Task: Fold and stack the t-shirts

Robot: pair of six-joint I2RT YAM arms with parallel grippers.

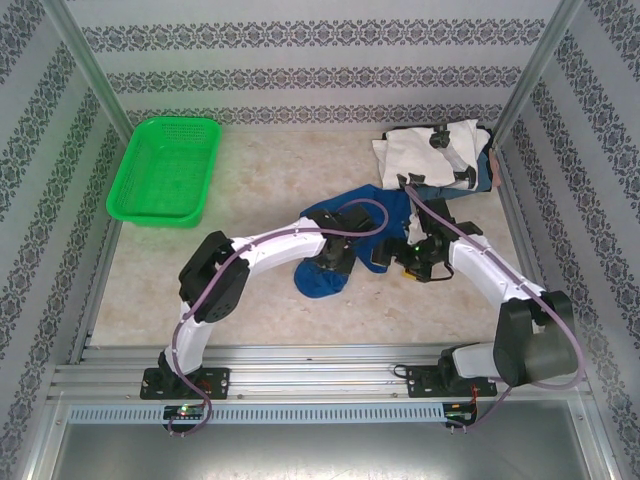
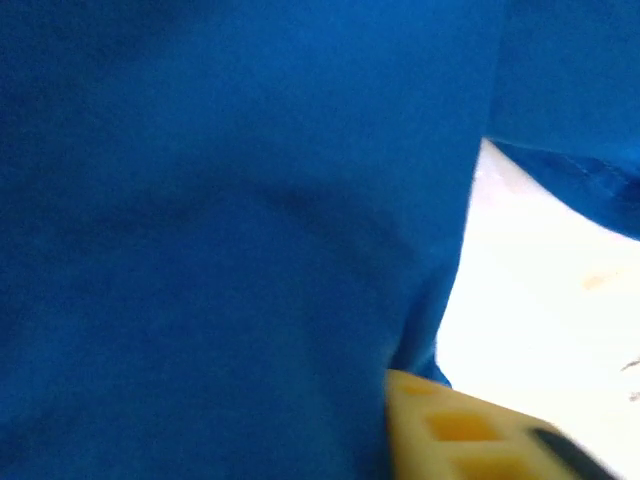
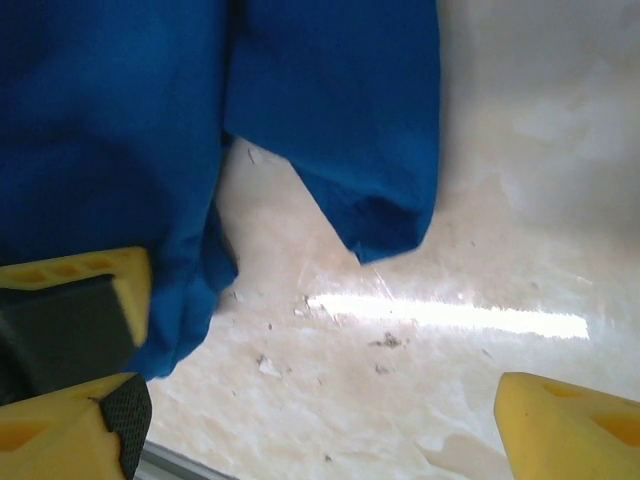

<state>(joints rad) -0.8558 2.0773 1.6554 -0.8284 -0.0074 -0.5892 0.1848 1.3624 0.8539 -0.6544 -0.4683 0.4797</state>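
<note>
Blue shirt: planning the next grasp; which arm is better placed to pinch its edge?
Right, probably: the right gripper is open and the blue shirt ends beside one finger; the left gripper is pressed into cloth.

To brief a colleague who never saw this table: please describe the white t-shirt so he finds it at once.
On the table, look at the far right corner. The white t-shirt lies folded there; its black marks set it apart from the royal-blue t-shirt nearer the middle.

The counter [image 1: 260, 170] is viewed from above and behind by the top camera; the blue t-shirt [image 1: 315, 285] is seen very close by both wrist cameras.
</note>
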